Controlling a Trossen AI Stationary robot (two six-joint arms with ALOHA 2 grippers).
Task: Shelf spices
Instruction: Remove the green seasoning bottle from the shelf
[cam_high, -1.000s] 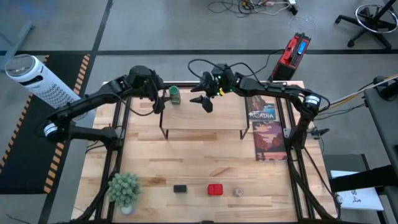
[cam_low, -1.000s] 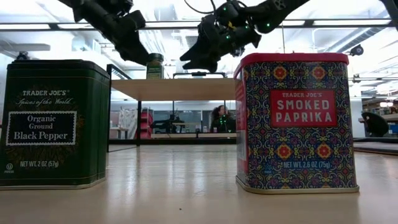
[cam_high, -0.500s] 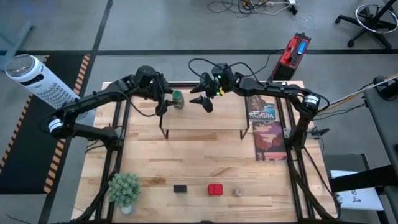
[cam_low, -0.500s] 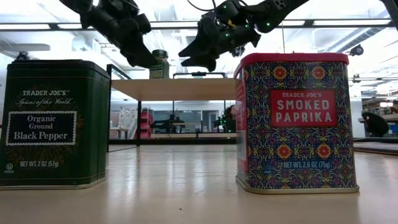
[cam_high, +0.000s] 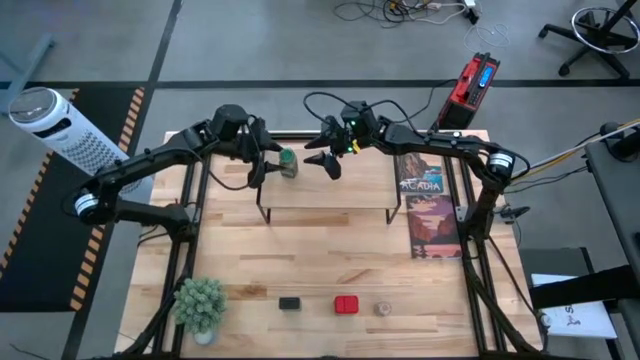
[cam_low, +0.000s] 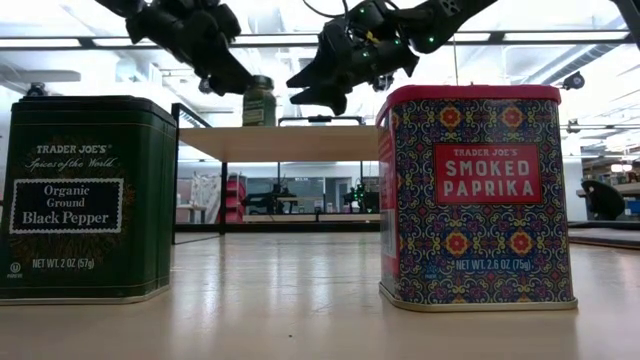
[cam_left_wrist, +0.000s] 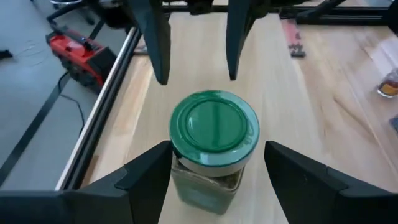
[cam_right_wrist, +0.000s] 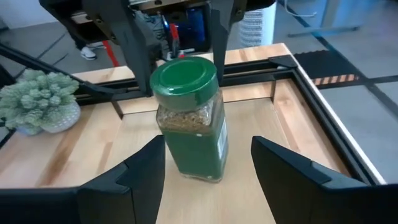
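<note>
The green-capped jar (cam_high: 288, 163) stands on its base at the far left end of the light-wood shelf (cam_high: 330, 195). My left gripper (cam_high: 268, 164) is open, with the jar (cam_left_wrist: 214, 127) between its fingers. My right gripper (cam_high: 322, 162) is open too. It points at the jar (cam_right_wrist: 189, 118) from the table's right and stops short of it. The dark square tin (cam_high: 289, 303), the red square tin (cam_high: 346, 304) and the round tan jar (cam_high: 384, 309) stand near the table's front edge. My left gripper has one finger (cam_left_wrist: 152, 165) against the jar's side just under the cap (cam_left_wrist: 176, 163). The other finger (cam_left_wrist: 292, 171) stands a little off the jar. The fingers slant down from the table's left. The jar stands upright on the shelf.
A small potted plant (cam_high: 200, 305) sits at the near left corner. A printed flat box (cam_high: 428, 215) lies right of the shelf. The black frame's bars (cam_high: 195, 200) run along both table sides. The rest of the shelf's top is bare wood.
My left gripper has turned toward the table's right and carried the jar a little rightward along the shelf. The jar leaned half a second ago and stands upright now. My right gripper has kept its place.
</note>
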